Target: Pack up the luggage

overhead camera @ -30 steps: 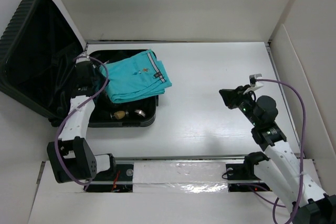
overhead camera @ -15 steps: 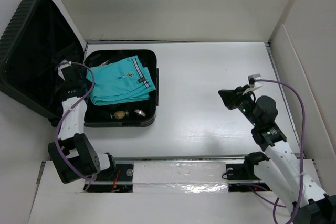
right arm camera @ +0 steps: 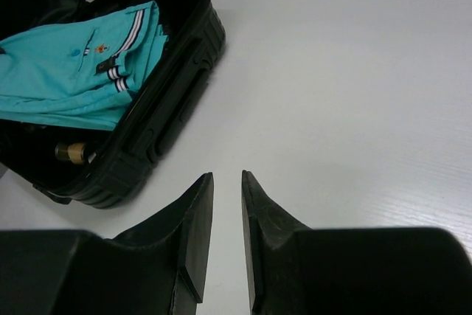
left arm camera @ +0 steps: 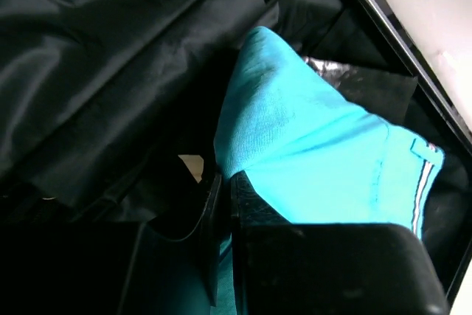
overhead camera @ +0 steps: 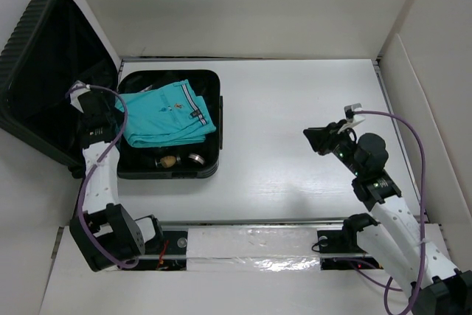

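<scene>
From above, the left tool has drawn further left toward the raised lid. The teal shirt now lies wholly inside the open luggage, which sits at the surface's far left. A gold-capped bottle lies in its near part.

At the left wrist, the left tool is pressed together on a fold of the teal shirt, with dark lining behind it.

At the right wrist, the right tool hangs over bare surface, well apart from the luggage. Its fingers are a narrow gap apart and hold nothing.
</scene>
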